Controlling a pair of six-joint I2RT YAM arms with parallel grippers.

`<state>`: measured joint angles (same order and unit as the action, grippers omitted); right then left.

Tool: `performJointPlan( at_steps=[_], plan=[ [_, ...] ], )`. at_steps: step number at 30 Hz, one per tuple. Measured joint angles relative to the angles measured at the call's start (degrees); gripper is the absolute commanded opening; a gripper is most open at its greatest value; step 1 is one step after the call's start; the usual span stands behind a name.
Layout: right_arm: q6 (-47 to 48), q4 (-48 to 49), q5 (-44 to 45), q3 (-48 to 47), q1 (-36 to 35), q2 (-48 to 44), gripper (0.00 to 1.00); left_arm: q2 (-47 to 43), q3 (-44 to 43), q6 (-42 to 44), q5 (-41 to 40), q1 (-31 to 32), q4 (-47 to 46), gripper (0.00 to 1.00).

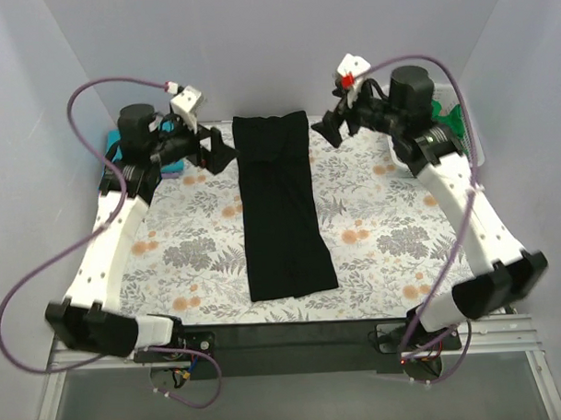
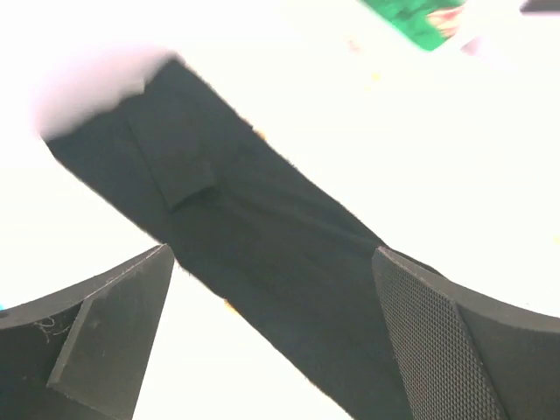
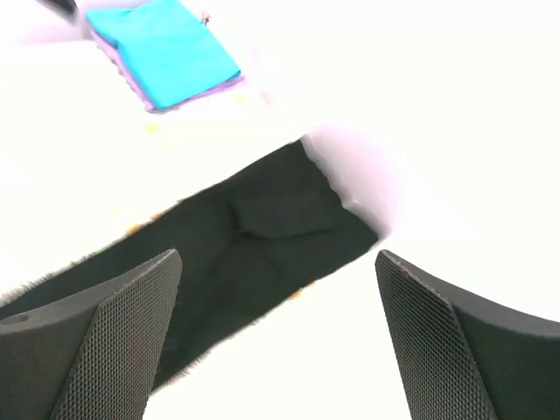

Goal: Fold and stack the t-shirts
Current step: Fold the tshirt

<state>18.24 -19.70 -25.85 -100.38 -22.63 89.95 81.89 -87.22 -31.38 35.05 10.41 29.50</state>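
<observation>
A large black t-shirt (image 1: 282, 205) lies folded into a long narrow strip down the middle of the table. It also shows in the left wrist view (image 2: 254, 254) and the right wrist view (image 3: 254, 236). My left gripper (image 1: 219, 153) is open and empty just left of the strip's far end. My right gripper (image 1: 327, 127) is open and empty just right of that far end. A folded teal shirt on a lavender one (image 3: 164, 52) lies at the far left; in the top view (image 1: 114, 142) my left arm mostly hides it. A green shirt (image 1: 454, 121) shows at the far right.
The floral table cover (image 1: 383, 234) spans the table. A white basket (image 1: 470, 139) with the green cloth sits at the far right behind my right arm. Grey walls (image 1: 275, 44) enclose the back and sides. Both wrist views are overexposed.
</observation>
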Motion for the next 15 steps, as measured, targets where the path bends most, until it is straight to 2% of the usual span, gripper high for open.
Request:
performJointPlan(
  at_steps=[3, 7, 11, 15],
  plan=[
    [9.55, -0.37, -0.52, 10.32, -0.94, -12.48, 0.98, -11.82, 7.76, 3.82, 2.32, 0.63, -1.16, 0.97],
    [20.28, -5.88, 2.01, 26.62, -5.92, -23.67, 0.95, -18.84, 16.72, 12.44, 4.94, 3.32, 3.61, 0.94],
    [26.08, -12.55, 6.23, 42.75, -13.00, -27.74, 0.90, -21.86, 30.88, 21.84, 5.53, 6.64, 10.82, 0.91],
    [28.70, -17.31, 8.76, 55.95, -20.85, -32.02, 0.77, -27.19, 45.24, 29.53, 3.54, 13.11, 17.42, 0.87]
  ],
)
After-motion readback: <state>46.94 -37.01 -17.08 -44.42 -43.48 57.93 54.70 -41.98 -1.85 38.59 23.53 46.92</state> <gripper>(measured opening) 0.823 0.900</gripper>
